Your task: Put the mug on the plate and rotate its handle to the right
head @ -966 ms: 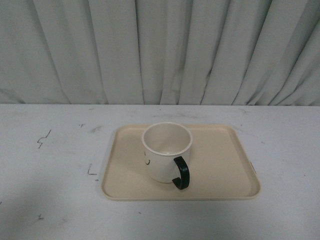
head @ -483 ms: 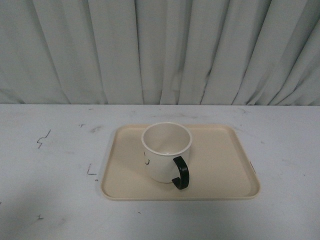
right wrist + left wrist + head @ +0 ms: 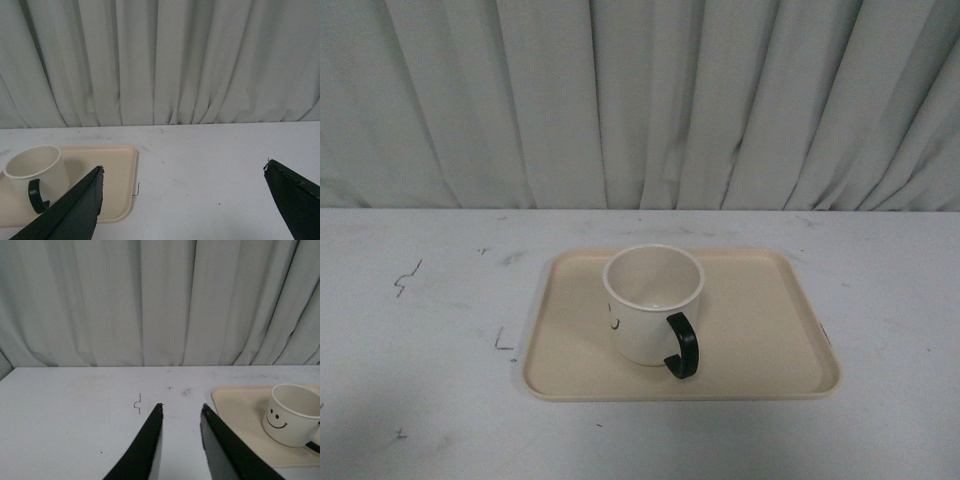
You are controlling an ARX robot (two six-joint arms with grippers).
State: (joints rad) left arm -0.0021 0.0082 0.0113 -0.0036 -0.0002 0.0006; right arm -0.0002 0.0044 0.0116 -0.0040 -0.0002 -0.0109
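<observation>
The cream-white mug [image 3: 651, 302] stands upright on the beige plate [image 3: 760, 330], left of its middle. Its black handle [image 3: 683, 346] points toward the front and a little to the right. The mug's smiley face shows in the left wrist view [image 3: 294, 414], where the plate [image 3: 240, 402] lies under it. In the right wrist view the mug [image 3: 37, 171], its handle [image 3: 35, 195] and the plate [image 3: 117, 185] also show. My left gripper [image 3: 181, 409] is open over bare table, left of the plate. My right gripper [image 3: 184, 169] is wide open, right of the plate. Neither gripper shows in the front view.
A white table [image 3: 420, 380] with small dark scuff marks [image 3: 408, 277] carries the plate. A grey pleated curtain [image 3: 640, 100] hangs behind the table's far edge.
</observation>
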